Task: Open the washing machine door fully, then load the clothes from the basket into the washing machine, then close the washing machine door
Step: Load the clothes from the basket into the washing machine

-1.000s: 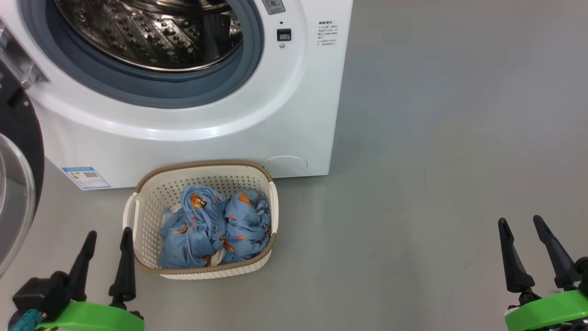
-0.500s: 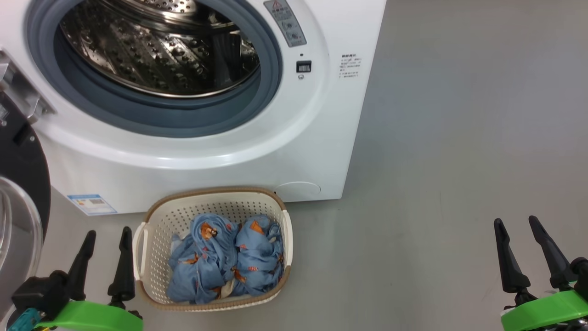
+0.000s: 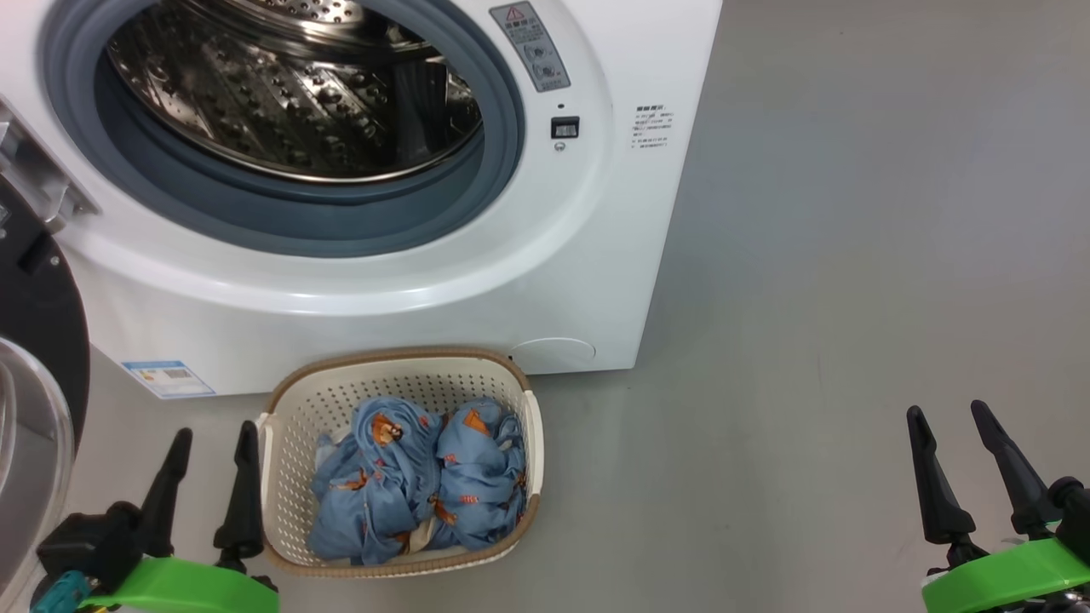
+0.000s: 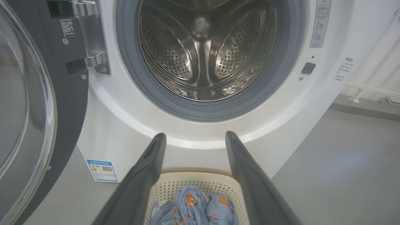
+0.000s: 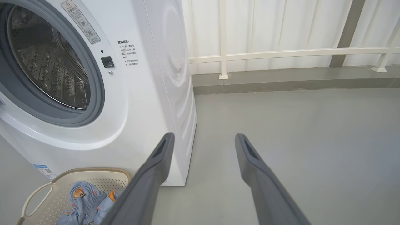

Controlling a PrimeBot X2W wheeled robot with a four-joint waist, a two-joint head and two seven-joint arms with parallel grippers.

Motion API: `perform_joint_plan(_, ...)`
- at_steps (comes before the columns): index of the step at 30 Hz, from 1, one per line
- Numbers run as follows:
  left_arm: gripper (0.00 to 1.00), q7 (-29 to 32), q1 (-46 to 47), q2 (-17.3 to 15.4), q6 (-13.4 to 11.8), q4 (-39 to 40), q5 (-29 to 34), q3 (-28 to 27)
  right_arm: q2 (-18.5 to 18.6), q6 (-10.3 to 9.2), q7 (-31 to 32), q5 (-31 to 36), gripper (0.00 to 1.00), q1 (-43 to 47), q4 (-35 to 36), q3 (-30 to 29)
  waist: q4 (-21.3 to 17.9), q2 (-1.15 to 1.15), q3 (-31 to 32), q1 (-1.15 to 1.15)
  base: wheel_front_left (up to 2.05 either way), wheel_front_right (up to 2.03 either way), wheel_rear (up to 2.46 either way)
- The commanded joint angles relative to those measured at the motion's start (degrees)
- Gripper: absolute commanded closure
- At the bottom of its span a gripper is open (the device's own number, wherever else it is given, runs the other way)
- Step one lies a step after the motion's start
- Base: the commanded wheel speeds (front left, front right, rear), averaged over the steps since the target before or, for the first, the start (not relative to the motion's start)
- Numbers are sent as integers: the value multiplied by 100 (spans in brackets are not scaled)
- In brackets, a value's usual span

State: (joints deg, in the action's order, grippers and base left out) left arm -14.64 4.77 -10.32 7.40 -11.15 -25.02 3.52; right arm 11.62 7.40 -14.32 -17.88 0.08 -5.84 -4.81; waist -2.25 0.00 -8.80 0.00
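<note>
Grey floor (image 3: 809, 340); washing machine (image 3: 341, 332) door (image 3: 43, 340) swung open at left. Clothes (image 3: 426, 485) heaped in basket (image 3: 294, 443) before machine. Left gripper (image 3: 215, 430) beside basket, right gripper (image 3: 945, 408) well apart; both jaws wide, empty.

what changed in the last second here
The head camera shifted, so the washing machine and basket sit lower in its view; they have not moved themselves. Nothing was grasped or released. The left claw and right claw stay open and empty, the clothes still lie in the basket, and the washing machine door still hangs open at the left.
</note>
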Motion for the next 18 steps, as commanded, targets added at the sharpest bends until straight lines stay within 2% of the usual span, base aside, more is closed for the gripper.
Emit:
perform_joint_plan(1, 0, -36, 195, -103, 9, 83, 21, -146, 76, 9, -68, -51, 0, -85, 166, 108, 4, 0, -85, 0, 0, 0, 0)
perform_joint_plan(9, 0, -36, 359, -45, 9, -235, -82, -30, -44, 9, -68, -8, 0, -252, 241, 109, -4, 0, -471, 0, 0, 0, 0)
perform_joint_plan(18, 0, -36, 1002, -192, 9, -1055, -333, 484, -188, 9, -68, 67, 0, -581, 317, 101, -1, 0, -1173, 0, 0, 0, 0)
